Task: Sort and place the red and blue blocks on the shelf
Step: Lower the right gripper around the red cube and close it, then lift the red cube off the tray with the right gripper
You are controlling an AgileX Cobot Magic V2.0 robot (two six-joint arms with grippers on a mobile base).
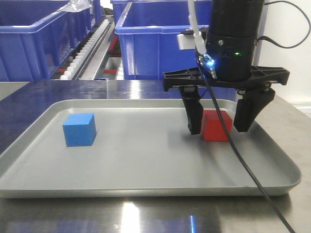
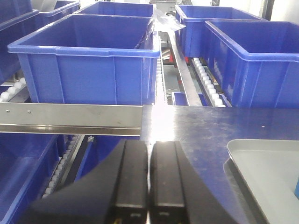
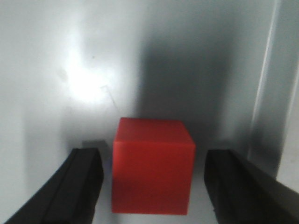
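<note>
Right pincer (image 1: 217, 129) spread astride matte red cube (image 1: 214, 124) | looks rigid, light: pinch its flat sides | left pincer (image 2: 149, 150) clenched, empty.

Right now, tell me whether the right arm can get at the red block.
Probably yes: the open right pincer straddles the red block on the tray, with a clear gap on each side and nothing between.
</note>
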